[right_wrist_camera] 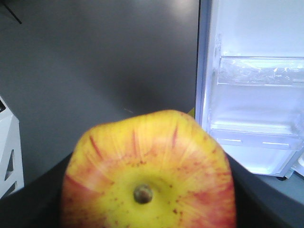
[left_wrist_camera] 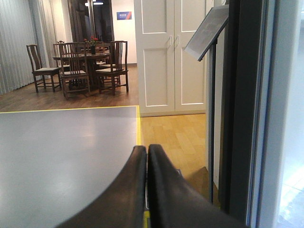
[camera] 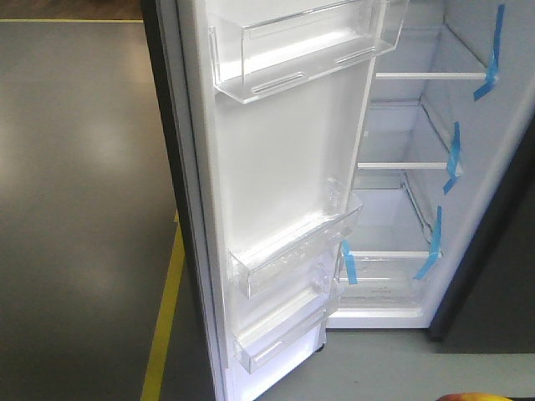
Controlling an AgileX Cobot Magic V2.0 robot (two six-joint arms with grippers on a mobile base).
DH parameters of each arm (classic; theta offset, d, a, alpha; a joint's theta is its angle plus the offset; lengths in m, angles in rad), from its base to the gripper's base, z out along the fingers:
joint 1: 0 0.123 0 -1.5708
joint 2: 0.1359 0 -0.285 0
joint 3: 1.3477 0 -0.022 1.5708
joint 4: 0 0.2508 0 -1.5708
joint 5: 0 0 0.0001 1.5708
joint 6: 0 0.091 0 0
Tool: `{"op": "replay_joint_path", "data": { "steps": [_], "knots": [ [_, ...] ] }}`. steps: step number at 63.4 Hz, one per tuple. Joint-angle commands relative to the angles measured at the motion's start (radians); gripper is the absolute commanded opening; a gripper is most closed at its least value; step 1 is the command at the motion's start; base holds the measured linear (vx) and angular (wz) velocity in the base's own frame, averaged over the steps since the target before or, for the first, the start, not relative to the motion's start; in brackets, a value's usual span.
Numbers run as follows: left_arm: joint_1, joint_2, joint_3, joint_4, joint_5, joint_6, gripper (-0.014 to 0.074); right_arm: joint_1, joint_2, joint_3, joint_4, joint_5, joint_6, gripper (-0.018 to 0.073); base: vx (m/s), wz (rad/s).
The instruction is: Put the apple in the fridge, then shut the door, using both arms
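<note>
Apple [right_wrist_camera: 148, 171] | stem end is turned toward the right wrist view (roundish) | gripped by right gripper [right_wrist_camera: 148, 209] | left gripper [left_wrist_camera: 147, 156] is pressed together, empty

Between the matt black right fingers [right_wrist_camera: 251, 209], the apple [right_wrist_camera: 149, 175] is seen with smooth, waxy skin, finely speckled, and a dry, rough brown stem stub. Beyond those fingers to the right, the door [right_wrist_camera: 251, 104] lining is shown as smooth, glossy white plastic, fitted with bins [camera: 292, 251] of clear, shiny plastic. The fridge [camera: 393, 209] interior is likewise lined in smooth white plastic, its shelf edges marked with matt blue tape [camera: 487, 63]. The left fingers [left_wrist_camera: 123, 194] are shown as smooth black plastic with a dull sheen. Ahead of them, a grey floor [left_wrist_camera: 61, 147] with a soft satin sheen is seen, then polished wood flooring [left_wrist_camera: 173, 135] and dark varnished wooden chairs [left_wrist_camera: 114, 64].
</note>
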Motion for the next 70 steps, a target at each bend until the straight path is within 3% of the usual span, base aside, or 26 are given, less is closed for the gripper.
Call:
{"op": "replay_joint_path", "data": {
  "steps": [1, 70],
  "knots": [
    [0.000, -0.017, 0.022, -0.002, -0.071, -0.003, -0.0006, -0.003, 0.010, -0.023, 0.057, -0.044, -0.009, 0.0356, 0.09, -0.01],
    [0.000, -0.017, 0.022, -0.002, -0.071, -0.003, -0.0006, -0.003, 0.010, -0.023, 0.057, -0.044, -0.009, 0.0356, 0.07, -0.01]
  ]
}}
